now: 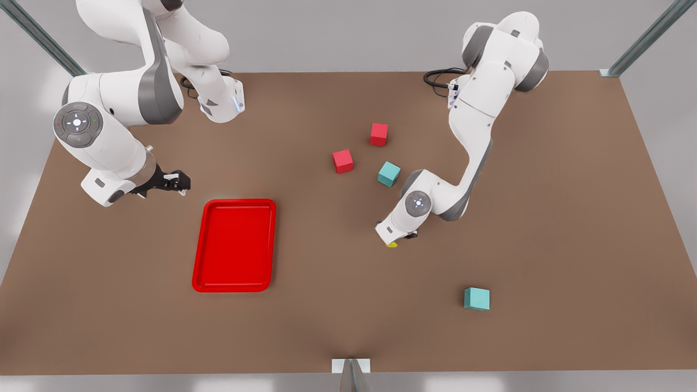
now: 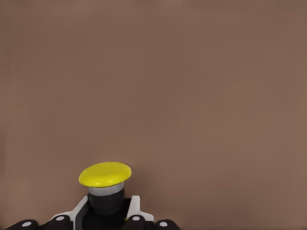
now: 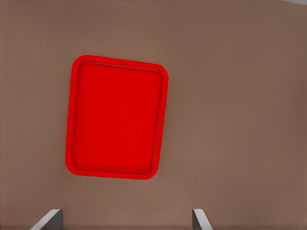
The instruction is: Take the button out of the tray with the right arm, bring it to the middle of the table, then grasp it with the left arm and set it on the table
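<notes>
Near the table (image 1: 544,228) centre, low over the surface, the left gripper (image 1: 393,239) is closed on the button (image 2: 105,184), fingers (image 2: 133,211) clamping its dark body, yellow cap exposed. Whether the button touches the table cannot be told. A teal cube (image 1: 389,173) and two red cubes (image 1: 343,161) lie just beyond. Toward the front view's left, the right gripper (image 1: 179,182) hangs spread wide above the table beside the tray (image 1: 234,286), holding nothing.
</notes>
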Motion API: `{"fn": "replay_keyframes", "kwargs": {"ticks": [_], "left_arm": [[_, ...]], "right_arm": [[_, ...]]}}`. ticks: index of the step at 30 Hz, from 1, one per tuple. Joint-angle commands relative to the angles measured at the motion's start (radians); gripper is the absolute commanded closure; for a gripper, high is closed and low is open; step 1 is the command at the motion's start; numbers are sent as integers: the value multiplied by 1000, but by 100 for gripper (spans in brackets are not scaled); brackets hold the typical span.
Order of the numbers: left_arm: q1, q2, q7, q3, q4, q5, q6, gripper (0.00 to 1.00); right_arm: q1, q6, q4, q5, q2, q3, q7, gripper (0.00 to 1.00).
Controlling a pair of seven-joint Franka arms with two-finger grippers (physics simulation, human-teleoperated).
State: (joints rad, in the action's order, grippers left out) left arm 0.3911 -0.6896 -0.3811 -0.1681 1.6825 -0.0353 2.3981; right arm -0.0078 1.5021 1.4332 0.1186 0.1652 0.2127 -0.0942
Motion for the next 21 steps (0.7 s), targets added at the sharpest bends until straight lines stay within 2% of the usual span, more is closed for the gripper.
{"fn": "replay_keyframes", "kwargs": {"ticks": [1, 4, 7, 10, 15, 19, 21], "left_arm": [[0, 16, -79, 18, -26, 17, -80, 57], [6, 16, -534, 48, -170, -23, -178, 57], [58, 15, -1302, 58, -227, -325, -249, 57], [133, 15, -1928, 58, -257, -748, -493, 57], [235, -45, -2526, 58, -248, -1091, -809, 57], [305, -146, -2645, 58, -248, -1175, -1036, 57], [324, -162, -2722, 58, -250, -1207, -1067, 57]], "right_arm": [[0, 0, 0, -1, -1, 1, 4, 0], [0, 0, 0, -1, 0, 1, 4, 0], [0, 0, 0, -1, 0, 1, 4, 0], [0, 0, 0, -1, 0, 1, 4, 0], [0, 0, 0, -1, 0, 1, 4, 0], [0, 0, 0, -1, 0, 1, 4, 0], [0, 0, 0, -1, 0, 1, 4, 0]]}}
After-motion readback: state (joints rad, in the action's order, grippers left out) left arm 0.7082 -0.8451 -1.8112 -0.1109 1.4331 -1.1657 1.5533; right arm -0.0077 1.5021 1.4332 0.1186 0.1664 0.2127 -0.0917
